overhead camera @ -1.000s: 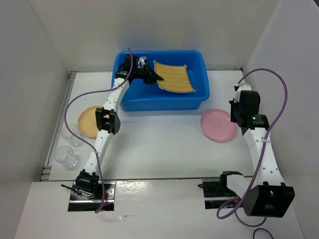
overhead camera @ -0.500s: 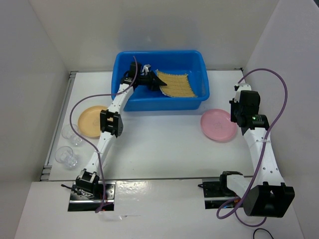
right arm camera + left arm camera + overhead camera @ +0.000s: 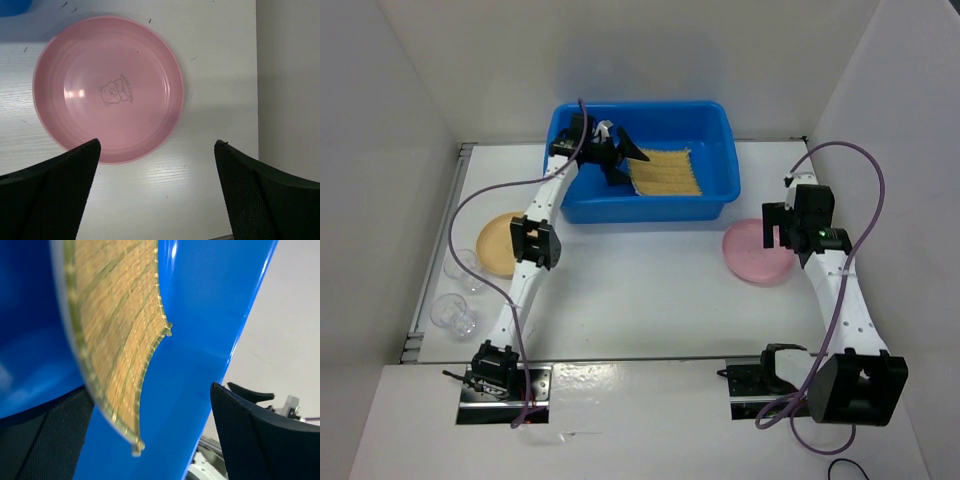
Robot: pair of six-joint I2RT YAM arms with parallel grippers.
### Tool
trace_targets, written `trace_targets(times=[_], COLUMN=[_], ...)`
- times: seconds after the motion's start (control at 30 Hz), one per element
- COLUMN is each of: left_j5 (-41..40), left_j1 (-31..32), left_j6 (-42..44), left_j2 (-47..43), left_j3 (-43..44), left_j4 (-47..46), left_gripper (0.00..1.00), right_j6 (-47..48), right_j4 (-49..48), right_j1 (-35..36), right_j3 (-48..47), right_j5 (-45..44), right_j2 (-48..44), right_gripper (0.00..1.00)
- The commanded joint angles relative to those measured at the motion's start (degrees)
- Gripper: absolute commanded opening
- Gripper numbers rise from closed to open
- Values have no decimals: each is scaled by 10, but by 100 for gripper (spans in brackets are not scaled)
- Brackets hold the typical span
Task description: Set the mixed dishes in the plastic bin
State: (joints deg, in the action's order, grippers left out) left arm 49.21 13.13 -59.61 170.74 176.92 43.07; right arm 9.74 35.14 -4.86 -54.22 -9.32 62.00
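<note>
The woven bamboo mat lies inside the blue plastic bin. My left gripper hovers in the bin at the mat's left edge, open. In the left wrist view the mat curves against the bin wall, and its corner hangs free between the wide jaws of the left gripper. The pink plate sits on the table right of the bin. My right gripper is above its right edge, open and empty. Seen from the right wrist, the plate lies just ahead of the right gripper.
A tan-orange plate rests on the table left of the left arm. Two clear cups stand near the table's left edge. White walls close in the left, back and right sides.
The left gripper opened and let go of the mat, which lies curved in the bin. The right gripper opened over the pink plate.
</note>
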Motion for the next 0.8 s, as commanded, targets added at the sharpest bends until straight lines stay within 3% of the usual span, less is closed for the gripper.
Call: trace_targets(times=[0.0, 0.2, 0.43, 0.67, 0.77], left_j5=[-52, -119, -161, -422, -417], left_j1=[-25, -19, 9, 46, 60], left_j6=[111, 173, 198, 306, 330], left_j2=[-92, -97, -86, -234, -302], left_j3=[27, 27, 27, 27, -23], left_j4=[119, 197, 230, 315, 315], left_gripper=[100, 100, 100, 100, 100], right_j6=[12, 12, 43, 85, 77], right_j4=[-11, 53, 69, 100, 138], right_j1=[-12, -46, -57, -128, -162], right_j3=[-19, -58, -65, -146, -207], right_j5=[-9, -28, -15, 35, 60], right_j2=[29, 128, 116, 233, 326], right_gripper=[99, 99, 99, 99, 99])
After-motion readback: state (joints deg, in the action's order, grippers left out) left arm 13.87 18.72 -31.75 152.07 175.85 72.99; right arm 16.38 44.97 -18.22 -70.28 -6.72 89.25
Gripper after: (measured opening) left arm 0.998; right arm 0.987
